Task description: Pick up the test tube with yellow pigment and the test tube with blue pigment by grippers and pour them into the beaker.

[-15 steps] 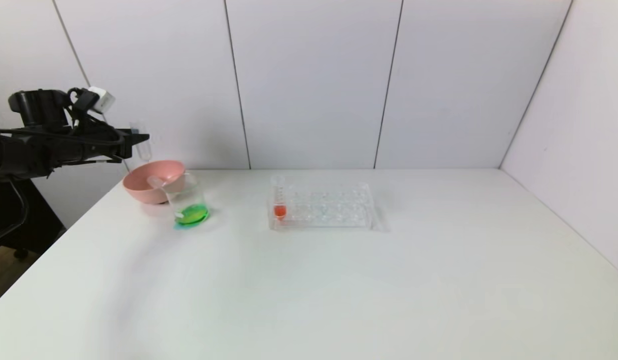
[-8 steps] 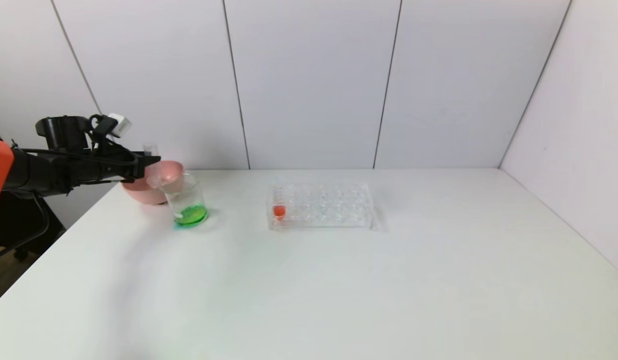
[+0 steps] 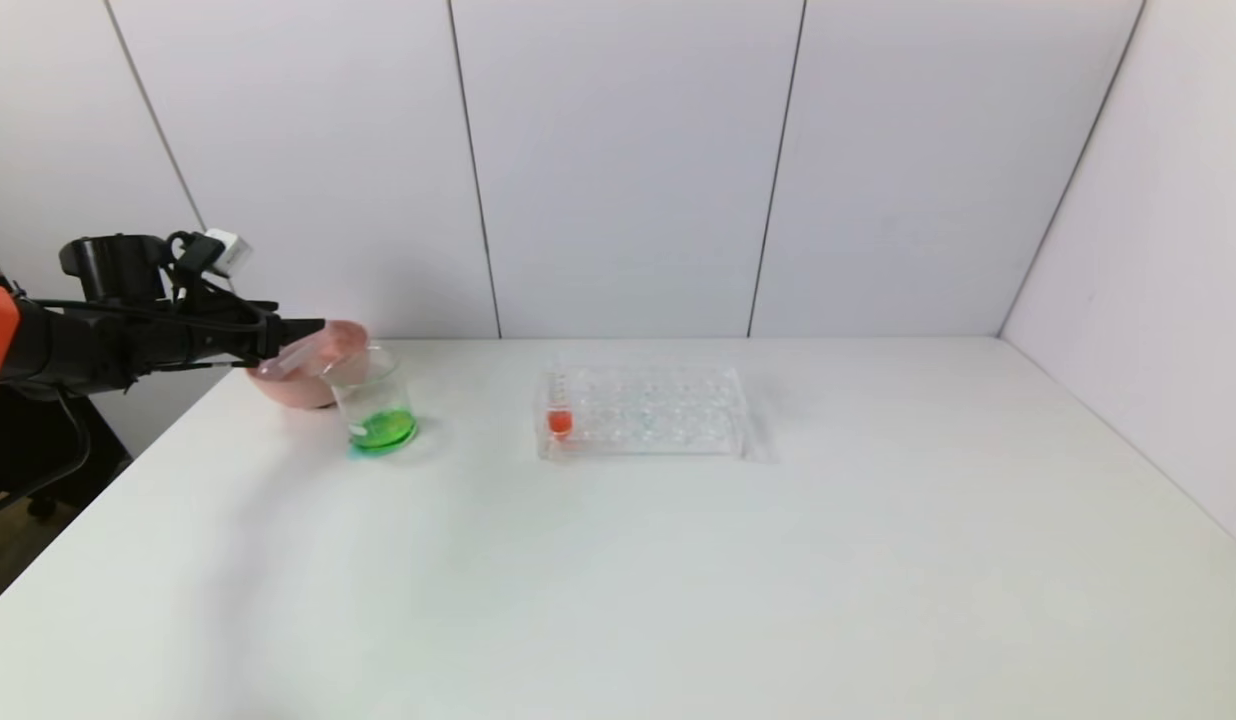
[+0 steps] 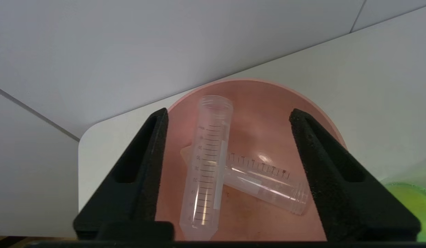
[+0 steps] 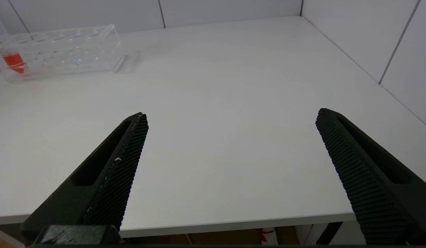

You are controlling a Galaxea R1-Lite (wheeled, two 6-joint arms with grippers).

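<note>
Nearest of all, the right gripper hangs low at the table's front edge, its two black fingers spread wide with nothing between them; the head view does not show it. Beyond it the white table runs bare up to a clear tube rack standing near the middle, with one red-tipped tube upright in its left end. Left of the rack and well apart from it stands the beaker, a small clear cup holding bright green liquid at its bottom. Just behind the beaker, and touching or nearly touching it, sits a pink bowl near the table's far left corner. Over that bowl the left gripper reaches in from the left, its jaws standing apart and gripping nothing. In the left wrist view two clear marked tubes lie in the bowl between the fingers, both emptied of colour, so I cannot tell which held yellow and which blue: one tube lies lengthwise with its open mouth toward the far rim, and the other tube lies crosswise, its pointed end tucked under the first. Behind everything stand pale wall panels.
</note>
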